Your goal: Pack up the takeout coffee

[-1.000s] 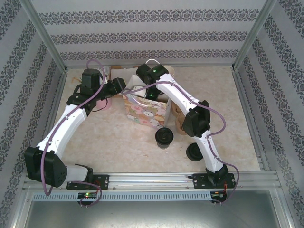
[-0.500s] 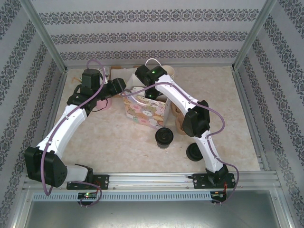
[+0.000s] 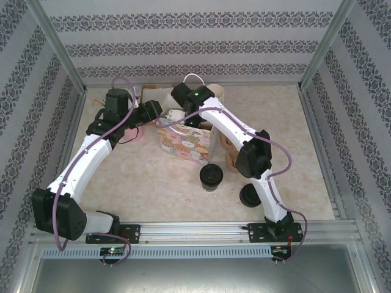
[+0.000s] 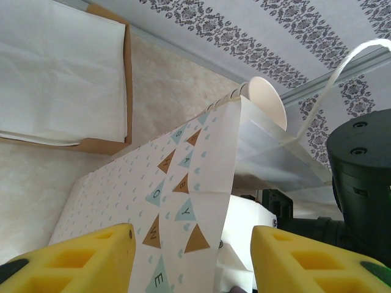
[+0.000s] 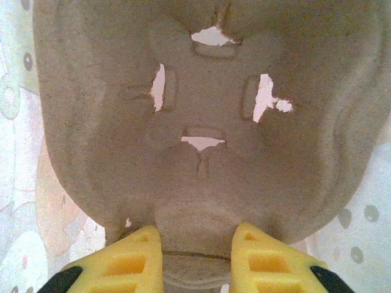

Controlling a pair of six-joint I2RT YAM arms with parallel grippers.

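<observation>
Claws, top cam: left claw (image 3: 157, 116) sits at the left top edge of a white paper gift bag w/ pastel animal print (image 3: 186, 145); jaw gap hard to read here. right claw (image 3: 177, 115) is just to its right, over the bag mouth, pale piece at its tip. takeout coffee (image 3: 211, 177), round black plastic lid up, cup body barely visible from above, stands on the beige table (image 3: 153, 183) outside the bag. It is well apart from both claws, on the base side of right claw, slightly to its right. A second round black item (image 3: 249, 195) lies further that way, partly under the right arm. Stack of cream paper cups (image 3: 218, 91) is behind right claw's wrist.

Left wrist cam: left claw (image 4: 192, 235) about half wide, yellow foam fingers (image 4: 91, 256) apart. Bag side panel w/ bunting print (image 4: 153, 195) runs up btwn them, closer to the left finger, gap on the other side, no pinch seen. Beyond the claw, left: brown cardboard tray of white napkins (image 4: 125, 91). Beyond the bag top: cream cup rim (image 4: 269, 104) and white bag handle (image 4: 342, 67).

Right wrist cam: right claw (image 5: 195, 238) narrow, clamped on the edge of a grey-brown moulded pulp cup carrier (image 5: 201, 122) that spreads out ahead of the fingers. Pale printed bag wall (image 5: 18, 152) shows either side of it.
</observation>
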